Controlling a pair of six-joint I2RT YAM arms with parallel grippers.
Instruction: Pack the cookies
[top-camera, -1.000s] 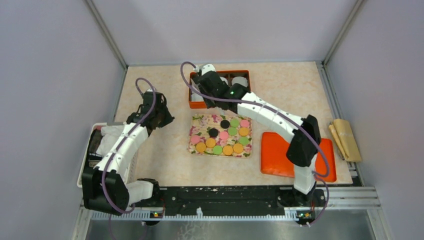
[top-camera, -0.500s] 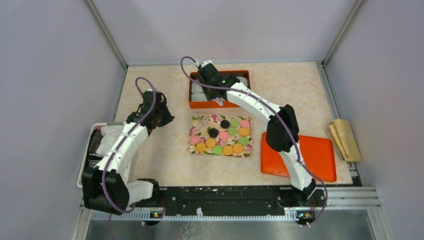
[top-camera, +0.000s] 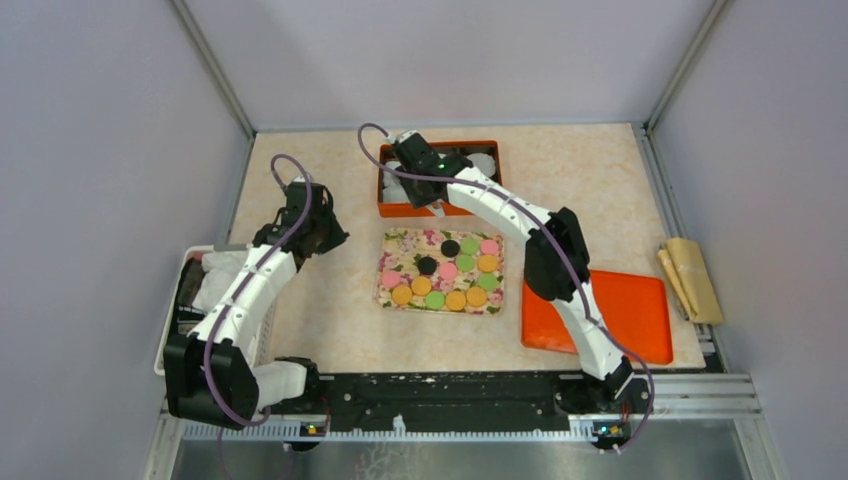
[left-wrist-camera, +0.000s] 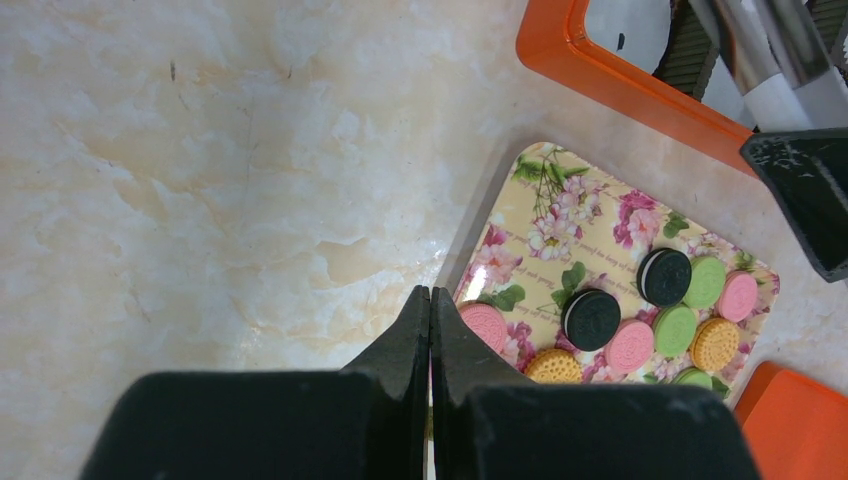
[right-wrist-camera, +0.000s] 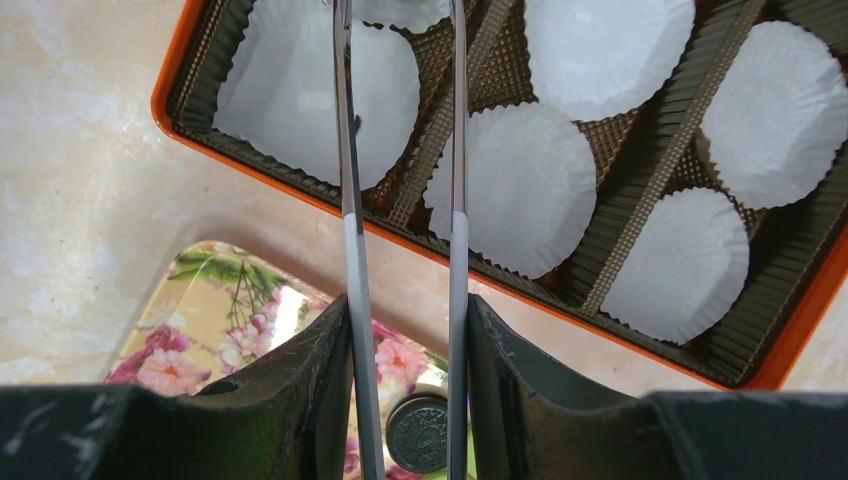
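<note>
The cookies (top-camera: 445, 270), small round discs in black, pink, green and orange, lie on a floral tray (top-camera: 396, 243). They also show in the left wrist view (left-wrist-camera: 592, 318). My right gripper (top-camera: 425, 168) hovers over the left part of the orange box (top-camera: 440, 209). It is shut on metal tongs (right-wrist-camera: 347, 150) whose arms reach over white paper cups (right-wrist-camera: 510, 190); the tong tips are out of view. In the right wrist view (right-wrist-camera: 405, 305) one black cookie (right-wrist-camera: 418, 432) shows below the fingers. My left gripper (left-wrist-camera: 430, 300) is shut and empty, above the table left of the tray.
An orange lid (top-camera: 615, 310) lies right of the floral tray. A white basket (top-camera: 185, 300) holding white wrapping sits at the left edge. A tan paper packet (top-camera: 690, 275) lies at the far right. Grey walls enclose the table.
My right arm has folded its elbow inward and to the left, and its gripper with the tongs has shifted a little back over the box. My left arm has not moved.
</note>
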